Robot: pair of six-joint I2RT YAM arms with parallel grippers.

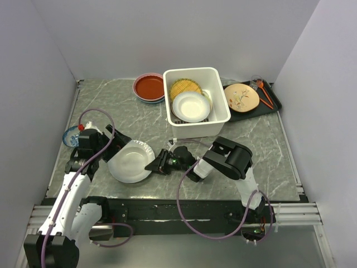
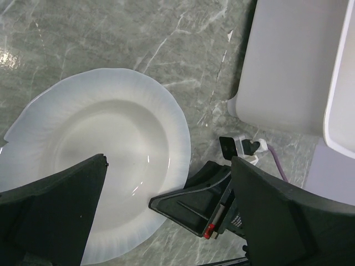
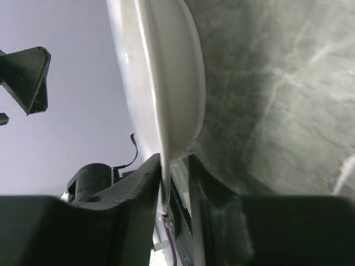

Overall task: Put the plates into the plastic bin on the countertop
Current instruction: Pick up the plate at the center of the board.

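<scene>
Rim of the white plate point(image 1: 129, 163) is between the closing fingers of my right gripper point(image 3: 175, 160), at the plate's right edge. My left gripper point(image 2: 169, 160) hovers over the same plate with its jaws spread wide; whether they touch it I cannot tell. The plate is at the near left of the table point(image 1: 262, 156), apart from the plastic bin point(image 1: 198, 129), which holds a yellow lattice plate point(image 1: 186, 87) and a second white plate point(image 1: 191, 106).
</scene>
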